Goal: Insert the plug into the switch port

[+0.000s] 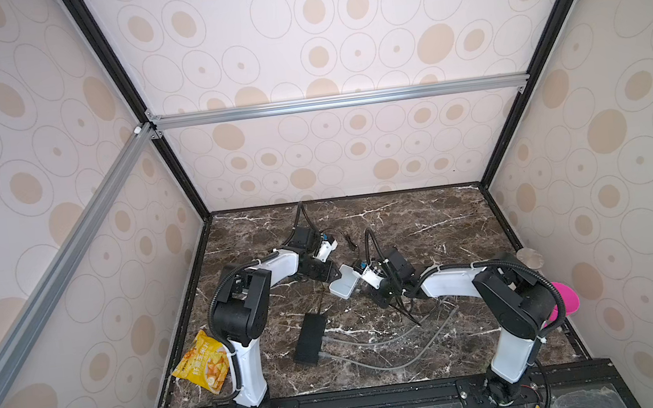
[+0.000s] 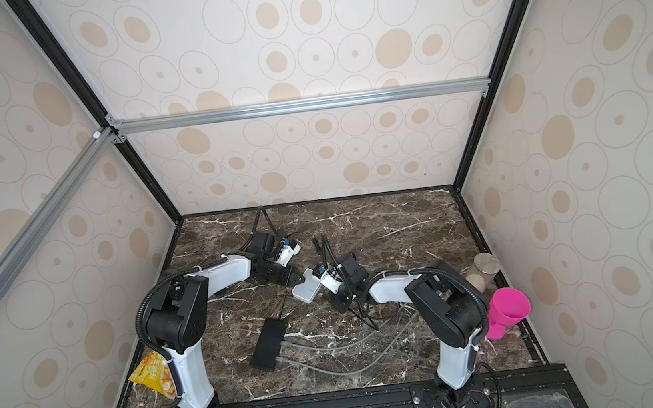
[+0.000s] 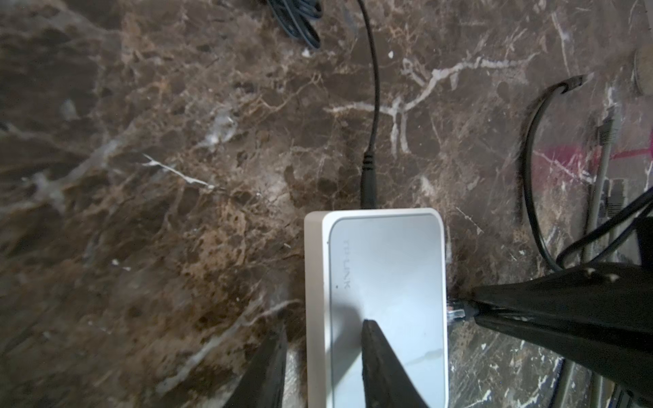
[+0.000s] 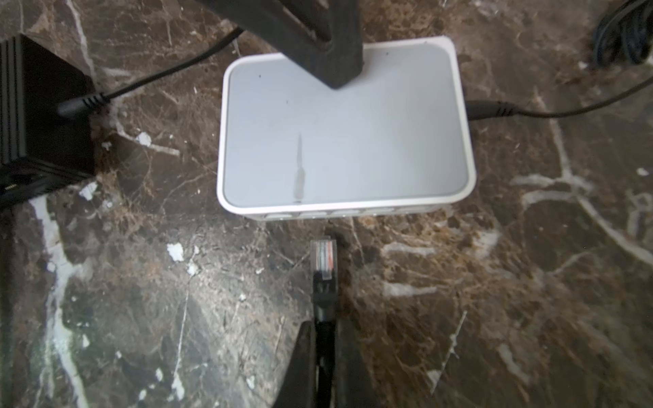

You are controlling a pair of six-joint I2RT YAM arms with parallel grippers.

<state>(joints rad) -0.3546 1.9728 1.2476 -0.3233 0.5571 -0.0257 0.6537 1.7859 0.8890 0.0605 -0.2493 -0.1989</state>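
Right gripper [image 4: 323, 328] is pinched tight on the black boot of the plug [image 4: 323, 256], with the clear tip sticking out front and pointing at the switch [image 4: 346, 134]. Plug sits just short of the switch's port face, not touching, low over the table [image 4: 459, 300]. It looks roughly lined up with one of the ports [image 4: 311, 213] toward the black box [image 4: 39, 106] end of the switch, but I can't tell exactly which

Left gripper [image 3: 323, 335] is partly open, jaws apart. One finger [image 3: 385, 364] lies on top of the switch toward the edge away from the ports, the other is past that edge over the table. So I reckon it's pinning the switch more than gripping it

What could go wrong imo: the switch looks light and only has that one finger on it, so an off-centre push could slide or spin it instead of seating the plug. Too high or too low and the plug just butts the switch's face. Can't see which way the latch faces either. The power lead [image 4: 512, 111] in the switch's side could tug too

Pose, in a top view: right arm [image 1: 451, 283] stretches low toward the switch's port side, gripper tipped well down. Left arm [image 1: 277, 267] comes from the opposite side of the switch, elbow bent, gripper tipped down onto it
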